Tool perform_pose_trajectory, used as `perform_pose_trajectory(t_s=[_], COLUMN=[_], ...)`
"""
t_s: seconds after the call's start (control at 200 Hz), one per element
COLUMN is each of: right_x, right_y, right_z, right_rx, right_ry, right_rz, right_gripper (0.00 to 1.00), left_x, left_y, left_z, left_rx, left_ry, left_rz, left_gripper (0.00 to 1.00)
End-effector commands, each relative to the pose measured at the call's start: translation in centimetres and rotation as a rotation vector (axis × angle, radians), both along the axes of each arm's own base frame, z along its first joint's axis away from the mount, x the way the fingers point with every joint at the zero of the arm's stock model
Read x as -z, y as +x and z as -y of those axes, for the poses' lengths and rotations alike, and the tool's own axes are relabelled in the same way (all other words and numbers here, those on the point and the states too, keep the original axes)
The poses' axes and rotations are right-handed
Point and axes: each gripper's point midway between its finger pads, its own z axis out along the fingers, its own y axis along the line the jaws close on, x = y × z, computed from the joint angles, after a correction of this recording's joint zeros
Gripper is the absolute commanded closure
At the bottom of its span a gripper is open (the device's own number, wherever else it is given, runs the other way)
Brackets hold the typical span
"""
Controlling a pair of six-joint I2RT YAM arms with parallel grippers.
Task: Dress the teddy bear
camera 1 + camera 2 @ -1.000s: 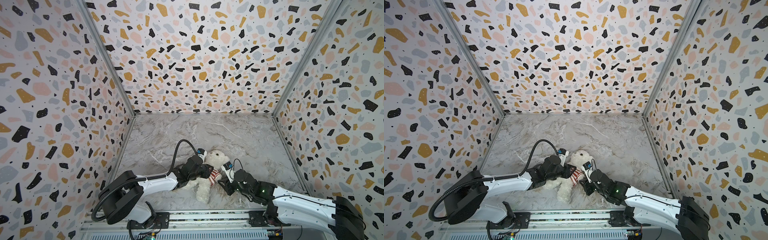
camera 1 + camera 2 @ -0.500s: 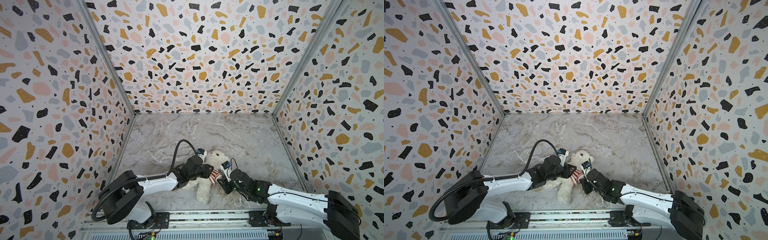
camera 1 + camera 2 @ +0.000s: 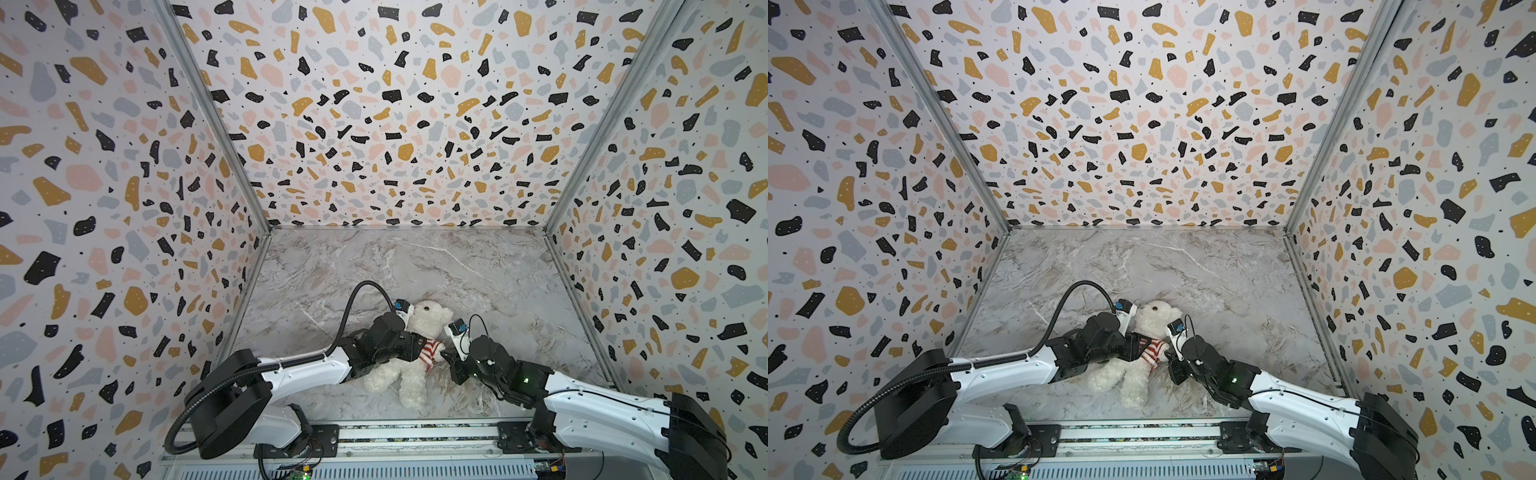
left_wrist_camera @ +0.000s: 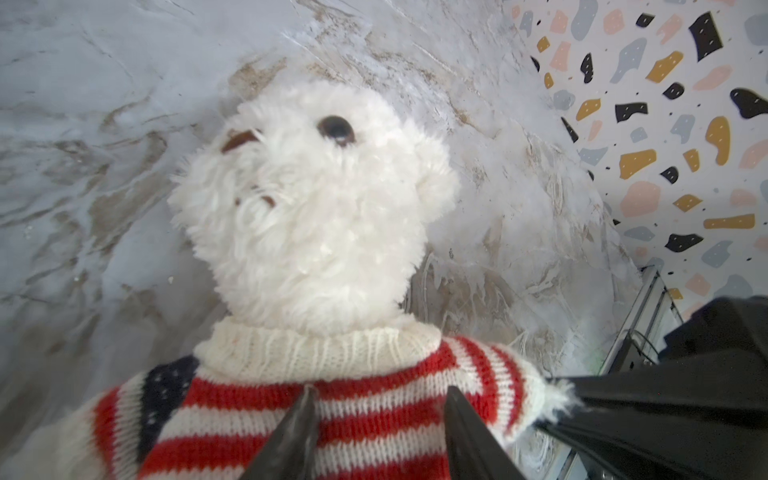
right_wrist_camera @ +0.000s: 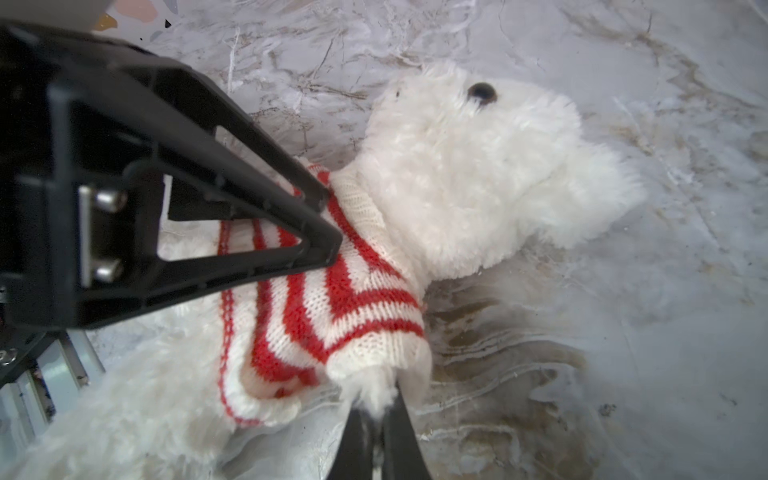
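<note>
The teddy bear (image 3: 430,318) (image 3: 1156,318) lies on its back on the marble floor, head toward the back wall. A red-and-white striped knit top (image 3: 431,351) (image 4: 374,415) covers its chest and arms, bunched high above the bare belly. My left gripper (image 3: 417,353) (image 4: 380,390) hovers over the chest, open, with its tips resting on the knit. My right gripper (image 3: 446,357) (image 5: 378,401) is shut on the white fur of the bear's arm (image 5: 370,386) where it pokes out of the sleeve cuff. The left gripper's fingers (image 5: 249,216) cross the right wrist view.
Terrazzo walls close in on three sides; the right wall (image 4: 665,124) stands well away from the bear. A metal rail (image 3: 415,436) runs along the front edge. The left arm's black cable (image 3: 365,291) loops above the floor beside the bear's head.
My right gripper has closed onto the bear's arm at the sleeve end. The left gripper's jaws have spread wider over the chest. The bear has turned a little.
</note>
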Motion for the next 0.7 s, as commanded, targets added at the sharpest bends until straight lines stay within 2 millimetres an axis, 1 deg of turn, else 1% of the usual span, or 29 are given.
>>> perform_pose_trajectory(t_s=[0.0, 0.075, 0.17, 0.315, 0.375, 0.4, 0.466, 0.526, 0.611, 0.696], right_x=[-1.8, -2.0, -2.0, -2.1, -2.3, -2.4, -2.5, -2.7, -3.0, -3.1], right_y=[0.6, 0.6, 0.5, 0.1, -0.2, -0.3, -0.5, -0.8, -1.5, -2.0], right_z=[-0.4, -0.8, -1.3, -1.8, -1.9, -1.9, -1.8, -1.6, -1.4, -0.9], right_rx=[-0.048, -0.083, -0.113, -0.151, -0.167, -0.17, -0.174, -0.181, -0.196, -0.199], right_ry=[0.023, 0.021, 0.018, 0.026, 0.035, 0.037, 0.044, 0.047, 0.058, 0.063], right_rz=[0.083, 0.094, 0.101, 0.104, 0.11, 0.113, 0.118, 0.123, 0.146, 0.171], right_gripper=[1.0, 1.0, 1.0, 1.0, 1.0, 1.0, 1.0, 1.0, 1.0, 1.0], left_x=[1.0, 0.6, 0.3, 0.3, 0.3, 0.4, 0.5, 0.5, 0.4, 0.5], left_y=[-1.6, -2.4, -2.8, -2.6, -2.5, -2.4, -2.0, -1.9, -1.8, -1.5], left_z=[-0.7, -0.1, 0.4, 0.8, 0.9, 0.8, 0.5, 0.2, -0.5, -1.6], left_rx=[0.06, 0.088, 0.096, 0.091, 0.088, 0.084, 0.057, 0.043, 0.008, -0.033], left_ry=[0.105, 0.108, 0.1, 0.094, 0.094, 0.098, 0.106, 0.112, 0.099, 0.073], left_rz=[-0.003, 0.008, 0.015, 0.016, 0.019, 0.021, 0.022, 0.023, 0.023, 0.008], left_gripper=[0.46, 0.45, 0.45, 0.52, 0.58, 0.63, 0.8, 0.91, 1.0, 1.0])
